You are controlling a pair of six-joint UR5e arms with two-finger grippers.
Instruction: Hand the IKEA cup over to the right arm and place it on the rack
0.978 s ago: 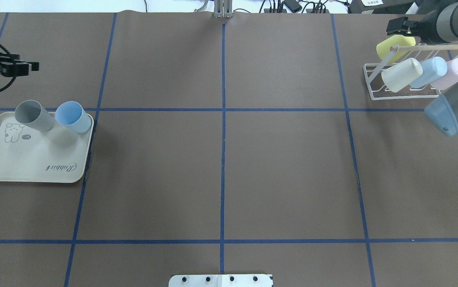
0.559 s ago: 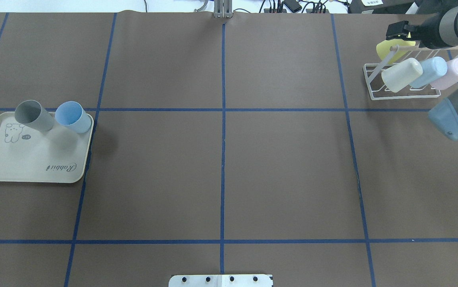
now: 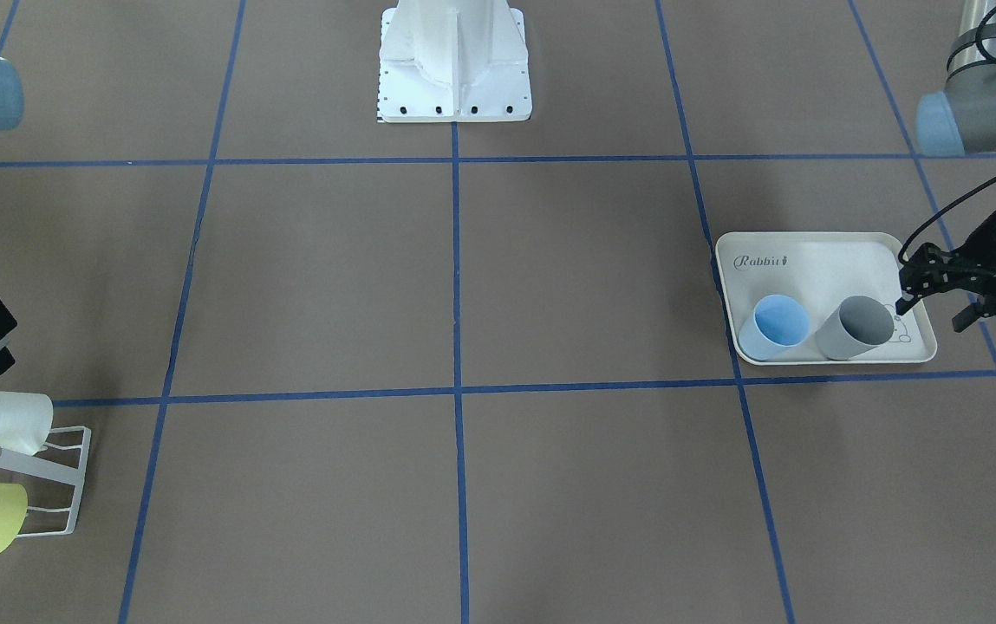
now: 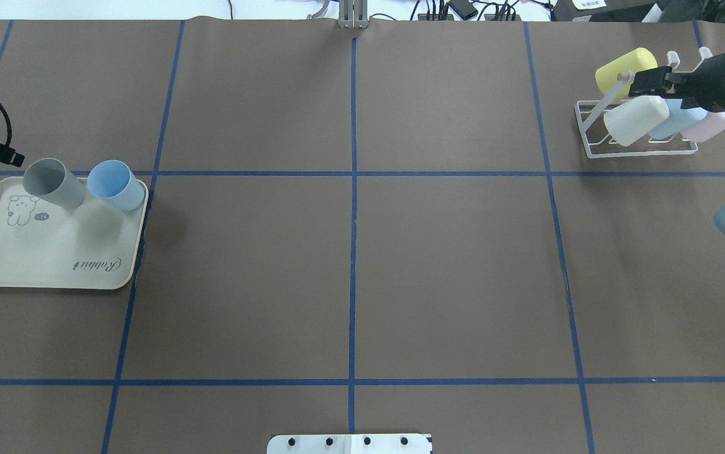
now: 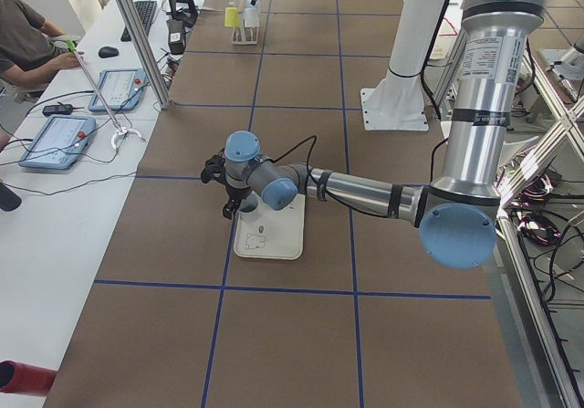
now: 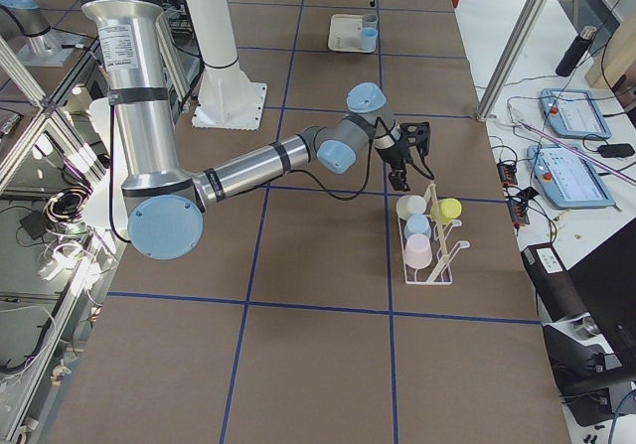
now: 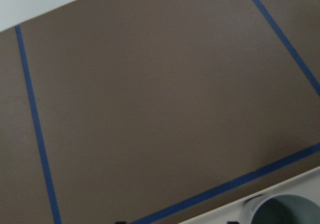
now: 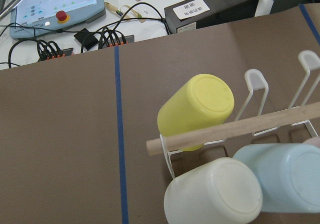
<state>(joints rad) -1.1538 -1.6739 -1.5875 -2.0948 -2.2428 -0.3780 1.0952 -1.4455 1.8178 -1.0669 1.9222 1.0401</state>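
So the left pincer [image 3: 929,317] is spread wide and empty — grey cup [image 3: 857,329] sits just past its tips on the tray [image 3: 818,260], blue cup [image 3: 775,328] beyond that. The right pincer [image 4: 635,85] looks released too, hanging over the rack [image 4: 589,142] with the yellow cup [image 4: 621,69] just beside it on a prong.

The rack [image 3: 34,471] runs off the front view's edge, and the left wrist view crops the grey cup [image 7: 285,210].

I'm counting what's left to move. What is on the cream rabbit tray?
Two cups stand on the tray, a grey cup and a blue cup, side by side along one edge. The rest shows only its printed drawing; the patches under them are hidden.
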